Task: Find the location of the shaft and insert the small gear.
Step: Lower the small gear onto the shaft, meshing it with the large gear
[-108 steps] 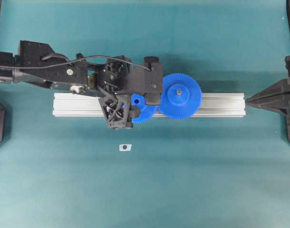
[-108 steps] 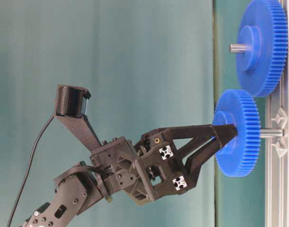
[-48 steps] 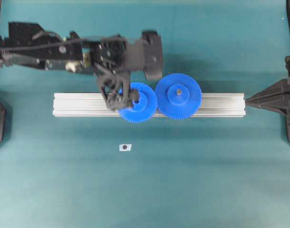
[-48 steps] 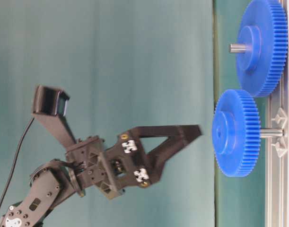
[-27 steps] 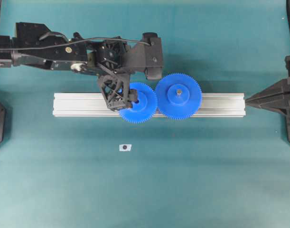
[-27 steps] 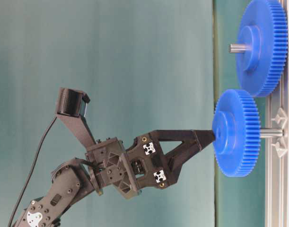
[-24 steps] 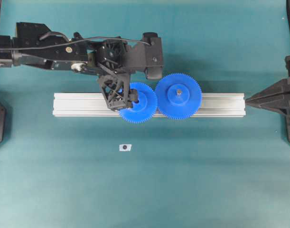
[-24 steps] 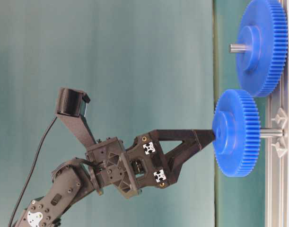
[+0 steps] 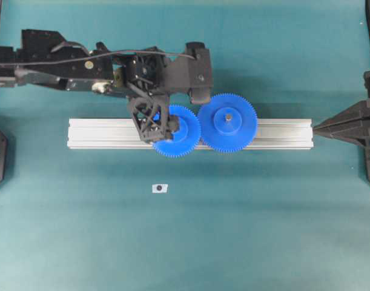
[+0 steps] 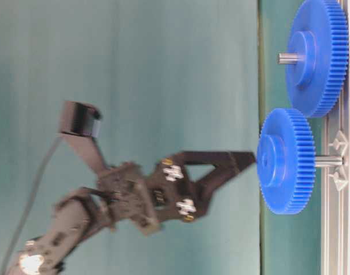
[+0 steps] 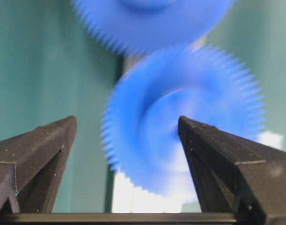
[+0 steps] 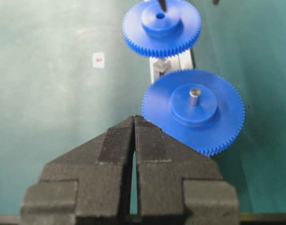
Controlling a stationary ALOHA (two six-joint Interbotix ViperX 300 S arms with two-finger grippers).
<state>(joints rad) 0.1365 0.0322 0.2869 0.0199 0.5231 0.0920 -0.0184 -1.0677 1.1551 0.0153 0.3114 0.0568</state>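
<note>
The small gear (image 9: 180, 133) sits on the shaft (image 10: 329, 161), which rises from the aluminium rail (image 9: 100, 133); its teeth are above those of the larger blue gear (image 9: 228, 122). My left gripper (image 9: 162, 124) hovers over the small gear's hub side, open and holding nothing. From table level its fingertips (image 10: 249, 157) end just short of the hub face (image 10: 262, 160); whether they touch is unclear. In the left wrist view the small gear (image 11: 185, 122) is blurred between the wide-apart jaws (image 11: 127, 123). My right gripper (image 12: 135, 118) is shut and empty, off the rail's right end (image 9: 321, 127).
The larger gear (image 12: 194, 110) has a grey pin tip (image 12: 194, 96) in its hub. A small white tag with a dark dot (image 9: 159, 188) lies on the teal mat in front of the rail. Black frame posts stand at the left and right edges.
My left gripper opened wider and rose a little from the small gear's hub and is still moving, blurred. The small gear stays on the shaft. The right arm has not moved.
</note>
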